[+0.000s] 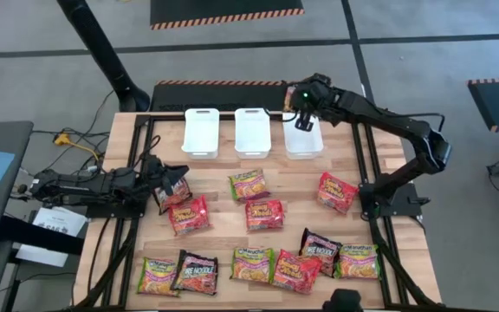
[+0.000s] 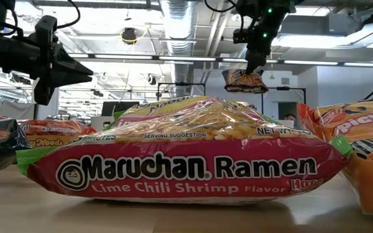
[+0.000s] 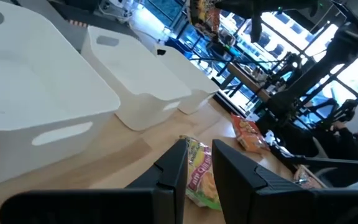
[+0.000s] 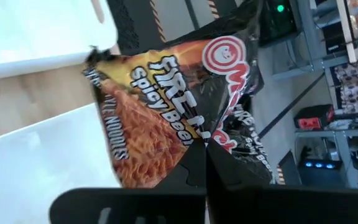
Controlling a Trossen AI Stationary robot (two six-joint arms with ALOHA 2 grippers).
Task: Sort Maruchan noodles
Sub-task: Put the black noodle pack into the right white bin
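- mid-sort: right gripper (image 1: 304, 111) pinched shut on a black spicy beef packet (image 4: 166, 118), hanging it over the right-hand bin (image 1: 304, 139) of three white bins at the far edge of the table (image 1: 388, 156).
- left gripper (image 1: 157, 178) well above the middle of the left side, beside another black packet (image 1: 173, 189); fingers (image 3: 173, 174) a little apart, cannot tell whether gripping it.
- remaining noodles spread flat across the wood: red packets (image 1: 264, 213) mid-table, lime chili shrimp packet (image 2: 186, 152) and others along the near edge.
- middle bin (image 1: 252, 130) and left bin (image 1: 201, 130) showing no packets inside.
- next, probably: lower slightly, part the right fingers, drop the packet squarely inside the rim.
- then fetch a fresh packet, matching kind to bin.
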